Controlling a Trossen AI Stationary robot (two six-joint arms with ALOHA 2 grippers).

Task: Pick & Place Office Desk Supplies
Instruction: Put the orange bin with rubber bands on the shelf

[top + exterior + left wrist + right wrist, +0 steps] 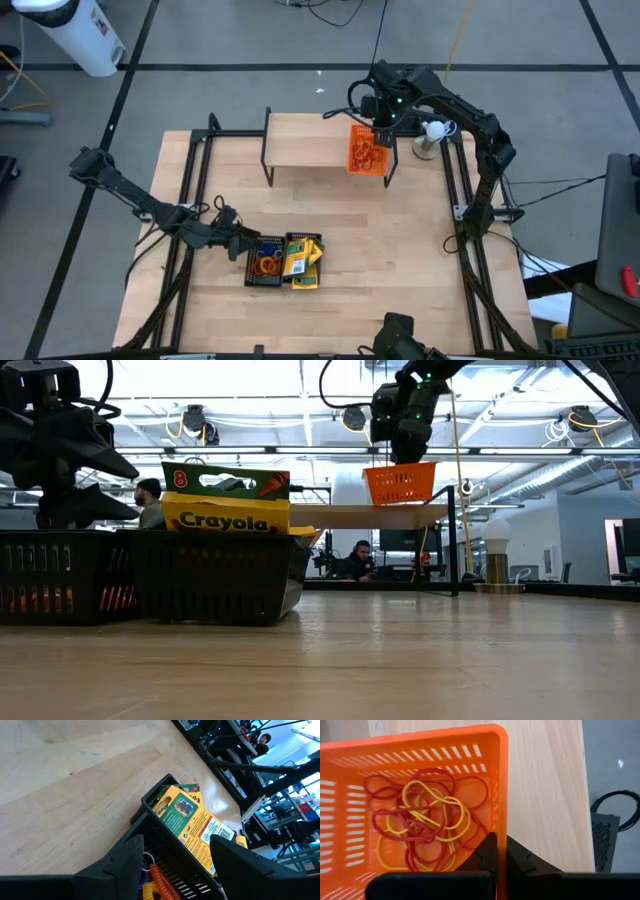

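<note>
While the right gripper (497,852) pinches the orange tray (420,750), a crayon box (226,508) reads "Crayola".

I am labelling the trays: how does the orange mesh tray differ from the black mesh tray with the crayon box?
The orange mesh tray hangs tilted at the wooden shelf, gripped by the right pincer; the black mesh tray rests on the table. The orange one holds rubber bands; the black one holds a Crayola box. Both are small mesh trays.

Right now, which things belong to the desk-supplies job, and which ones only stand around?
For the job: orange tray with rubber bands, held above the shelf by the right gripper; two black trays; crayon boxes; left gripper.
Not for it: wooden shelf; white ball.
</note>
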